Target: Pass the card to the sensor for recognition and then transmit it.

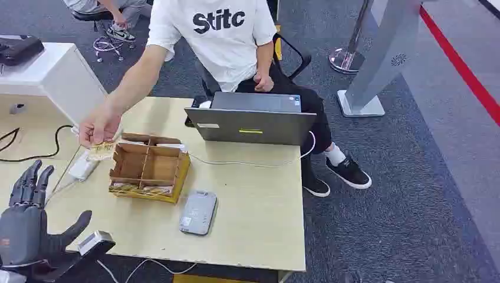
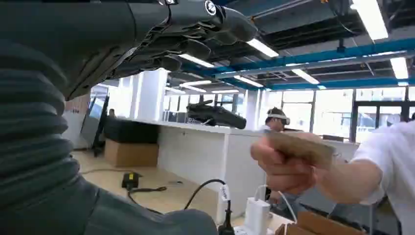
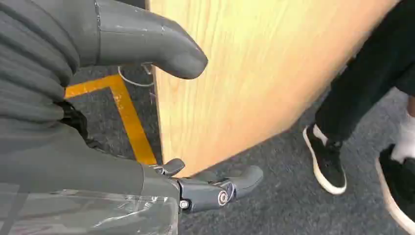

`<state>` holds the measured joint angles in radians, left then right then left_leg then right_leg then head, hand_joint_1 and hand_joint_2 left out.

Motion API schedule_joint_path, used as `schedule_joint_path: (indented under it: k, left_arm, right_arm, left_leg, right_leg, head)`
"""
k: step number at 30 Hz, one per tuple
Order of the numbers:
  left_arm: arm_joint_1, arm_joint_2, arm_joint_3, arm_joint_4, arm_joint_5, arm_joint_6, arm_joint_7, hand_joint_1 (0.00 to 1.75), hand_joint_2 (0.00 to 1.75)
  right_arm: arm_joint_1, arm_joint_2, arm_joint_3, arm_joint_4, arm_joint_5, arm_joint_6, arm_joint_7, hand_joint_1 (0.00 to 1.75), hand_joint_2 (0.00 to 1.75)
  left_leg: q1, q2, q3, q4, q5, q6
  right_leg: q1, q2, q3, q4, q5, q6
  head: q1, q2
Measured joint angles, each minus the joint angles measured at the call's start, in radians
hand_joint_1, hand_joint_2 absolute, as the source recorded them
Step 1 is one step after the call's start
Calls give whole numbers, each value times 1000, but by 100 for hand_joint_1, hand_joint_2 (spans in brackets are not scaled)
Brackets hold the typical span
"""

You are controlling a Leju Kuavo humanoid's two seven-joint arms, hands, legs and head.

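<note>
A person seated across the table holds out a tan card [image 1: 101, 150] in one hand [image 1: 99, 125], just left of the cardboard box [image 1: 149, 168]. The left wrist view shows the same card [image 2: 302, 148] pinched in that person's hand [image 2: 280, 166], apart from my fingers [image 2: 195, 29]. My left hand [image 1: 26, 227] is raised at the table's near left corner, fingers spread and holding nothing, well short of the card. The grey flat sensor [image 1: 198, 213] lies on the table in front of the box. My right hand [image 3: 147, 117] hangs beside the wooden table side [image 3: 254, 68], fingers apart and holding nothing.
An open laptop [image 1: 252, 119] stands at the table's far side with a cable running across. A white power strip [image 1: 82, 166] and cords lie at the left. A small silver device [image 1: 96, 241] sits by my left thumb. The person's shoes [image 3: 325, 159] stand near my right hand.
</note>
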<state>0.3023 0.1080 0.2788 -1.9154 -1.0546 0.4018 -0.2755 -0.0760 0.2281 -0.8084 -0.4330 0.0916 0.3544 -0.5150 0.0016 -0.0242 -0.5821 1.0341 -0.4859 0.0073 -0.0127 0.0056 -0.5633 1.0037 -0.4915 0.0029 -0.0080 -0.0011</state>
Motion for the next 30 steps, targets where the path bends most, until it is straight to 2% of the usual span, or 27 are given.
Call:
schedule_joint_path:
  k: [10, 16, 19, 26, 27, 30]
  left_arm:
    - [-103, 172, -114, 83, -268, -65, 140, 0, 175]
    - [-157, 257, -174, 139, -419, -89, 221, 0, 175]
    - [-177, 285, -194, 157, -495, -88, 258, 0, 175]
    - [-190, 314, -215, 179, -510, -88, 268, 0, 175]
    - [-190, 314, -216, 180, -510, -87, 268, 175, 175]
    - [-190, 315, -221, 183, -508, -81, 268, 175, 175]
  right_arm:
    - [-20, 14, 43, 24, 3, 20, 3, 0, 175]
    - [-28, 22, 65, 35, -9, 33, 14, 0, 175]
    - [-30, 25, 74, 40, -24, 38, 19, 0, 175]
    - [-30, 26, 89, 47, -28, 40, 20, 0, 175]
    - [-30, 26, 89, 48, -28, 40, 20, 0, 175]
    - [-30, 26, 90, 49, -28, 40, 19, 0, 175]
  left_leg:
    - [0, 0, 0, 0, 1, -1]
    - [0, 0, 0, 0, 1, -1]
    - [0, 0, 0, 0, 1, -1]
    - [0, 0, 0, 0, 1, -1]
    - [0, 0, 0, 0, 1, -1]
    - [0, 0, 0, 0, 1, -1]
  right_leg:
    - [0, 1, 0, 0, 0, 0]
    - [0, 1, 0, 0, 1, -1]
    - [0, 0, 0, 1, 1, -1]
    - [0, 1, 0, 0, 1, -1]
    - [0, 1, 0, 0, 1, -1]
    - [0, 1, 0, 0, 1, -1]
  head:
    - [-1, 0]
    - [0, 0]
    - [0, 0]
    - [0, 0]
    - [0, 0]
    - [0, 0]
